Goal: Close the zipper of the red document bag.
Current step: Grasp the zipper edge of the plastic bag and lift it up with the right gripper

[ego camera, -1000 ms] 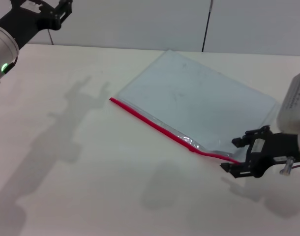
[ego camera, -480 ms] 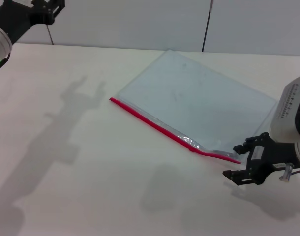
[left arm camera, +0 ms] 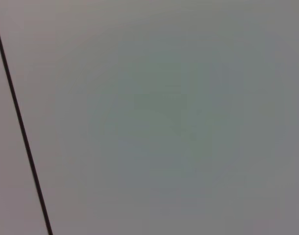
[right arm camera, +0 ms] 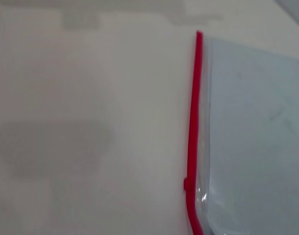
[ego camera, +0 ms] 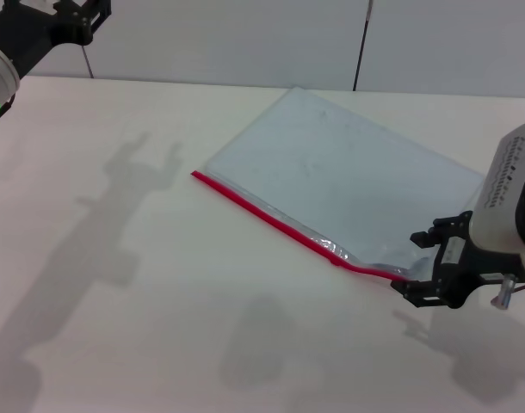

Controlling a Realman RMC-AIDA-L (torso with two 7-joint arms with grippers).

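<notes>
Right pincer (ego camera: pixel 417 262) low, parted, at zipper (ego camera: pixel 280 222) end.

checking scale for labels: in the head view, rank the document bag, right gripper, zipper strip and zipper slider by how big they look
1. pale blue-grey document bag
2. right gripper, though it may be nearer the camera
3. zipper, long but thin
4. slider

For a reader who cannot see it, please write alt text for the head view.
A pale blue-grey document bag lies flat on a white table, its red zipper edge facing the robot. The right hand is open at the zipper's right end; the left hand is raised far left.
</notes>
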